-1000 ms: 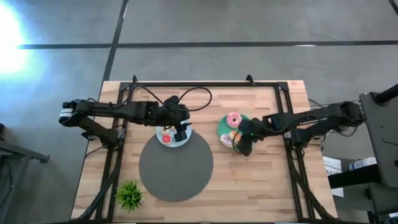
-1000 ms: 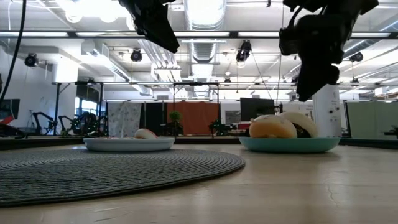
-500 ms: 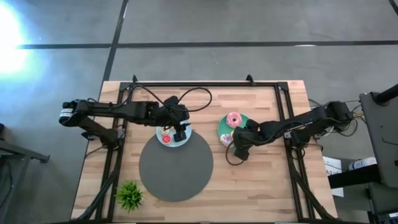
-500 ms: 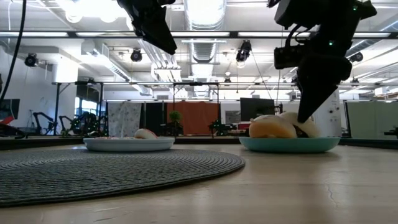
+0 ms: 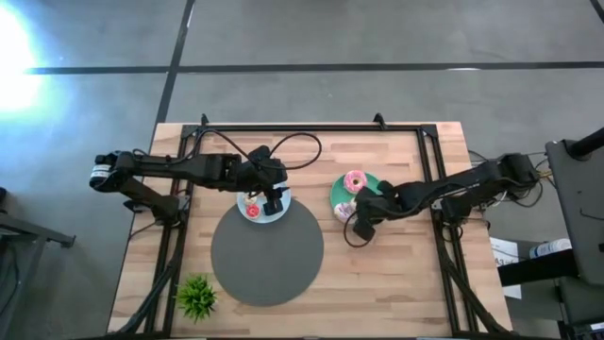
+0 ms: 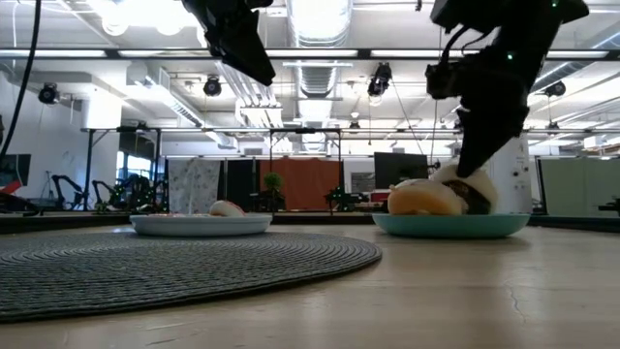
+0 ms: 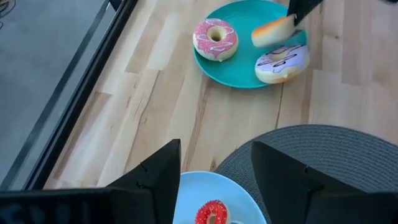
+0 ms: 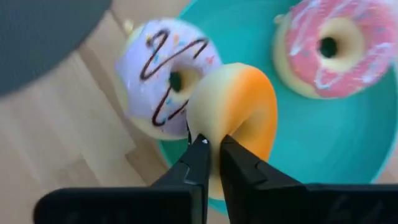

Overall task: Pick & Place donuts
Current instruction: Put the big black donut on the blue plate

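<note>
Wooden slat bench [image 5: 396,283], grey concrete floor around it. Right hand [image 8: 211,152], centre-right of the high view, is pinched closed on the rim of a plain orange-tan ring donut [image 8: 239,118] standing on edge on the teal round plate [image 5: 338,194], probably for lifting. Left hand [image 7: 214,165] hangs open-fingered over the light blue plate [image 7: 186,199] holding a red-iced mini donut [image 7: 211,213].

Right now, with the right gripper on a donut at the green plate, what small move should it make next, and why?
Probably a short, straight lift. The right gripper is shut on the edge of the orange donut, which stands tilted on the green plate against the white donut. Rising first should clear that neighbour and the pink donut before any sideways travel. The left gripper waits open over the blue plate.
</note>
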Motion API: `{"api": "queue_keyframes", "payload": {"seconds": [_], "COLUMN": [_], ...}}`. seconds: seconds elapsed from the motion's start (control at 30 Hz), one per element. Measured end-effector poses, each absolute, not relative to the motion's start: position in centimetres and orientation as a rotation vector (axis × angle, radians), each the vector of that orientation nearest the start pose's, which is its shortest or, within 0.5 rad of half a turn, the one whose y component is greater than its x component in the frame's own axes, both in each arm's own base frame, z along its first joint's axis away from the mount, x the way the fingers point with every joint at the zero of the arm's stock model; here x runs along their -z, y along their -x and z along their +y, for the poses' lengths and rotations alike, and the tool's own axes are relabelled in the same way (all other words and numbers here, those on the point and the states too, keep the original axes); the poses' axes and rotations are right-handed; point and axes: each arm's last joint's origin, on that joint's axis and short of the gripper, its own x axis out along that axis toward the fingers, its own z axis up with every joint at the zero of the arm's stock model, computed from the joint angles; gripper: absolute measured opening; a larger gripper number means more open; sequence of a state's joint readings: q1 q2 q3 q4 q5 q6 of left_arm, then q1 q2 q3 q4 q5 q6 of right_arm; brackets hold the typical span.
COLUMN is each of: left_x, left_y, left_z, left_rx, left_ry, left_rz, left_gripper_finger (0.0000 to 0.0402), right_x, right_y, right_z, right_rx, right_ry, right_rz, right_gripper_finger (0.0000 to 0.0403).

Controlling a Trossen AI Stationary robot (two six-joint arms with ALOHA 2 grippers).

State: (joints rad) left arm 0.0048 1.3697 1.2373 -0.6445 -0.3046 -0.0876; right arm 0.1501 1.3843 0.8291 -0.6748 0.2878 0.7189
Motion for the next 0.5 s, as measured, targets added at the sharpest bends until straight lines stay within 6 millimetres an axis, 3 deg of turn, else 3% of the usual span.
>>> {"api": "queue_keyframes", "payload": {"seconds": [0.13, 0.27, 0.4, 0.5], "left_x": [-32.2, -32.2, -32.2, -32.2], "left_y": [-28.6, -28.6, -28.6, -28.6], "left_z": [1.0, 1.0, 0.9, 0.7], "left_rx": [-0.328, -0.331, -0.330, -0.325], "left_ry": [-0.031, -0.023, -0.019, -0.020], "left_rz": [0.759, 0.757, 0.756, 0.755], "left_gripper_finger": [0.0171, 0.0171, 0.0171, 0.0171], "right_x": [-21.3, -22.8, -21.0, -19.6], "right_y": [-23.3, -21.2, -17.9, -16.8], "right_z": [2.4, 1.1, 0.0, -0.1], "right_rx": [0.624, 0.739, 0.855, 0.786], "right_ry": [-0.501, -0.754, -1.076, -1.262], "right_rz": [0.954, 0.788, 0.675, 0.491], "right_gripper_finger": [0.0013, 0.0012, 0.0012, 0.0012]}}
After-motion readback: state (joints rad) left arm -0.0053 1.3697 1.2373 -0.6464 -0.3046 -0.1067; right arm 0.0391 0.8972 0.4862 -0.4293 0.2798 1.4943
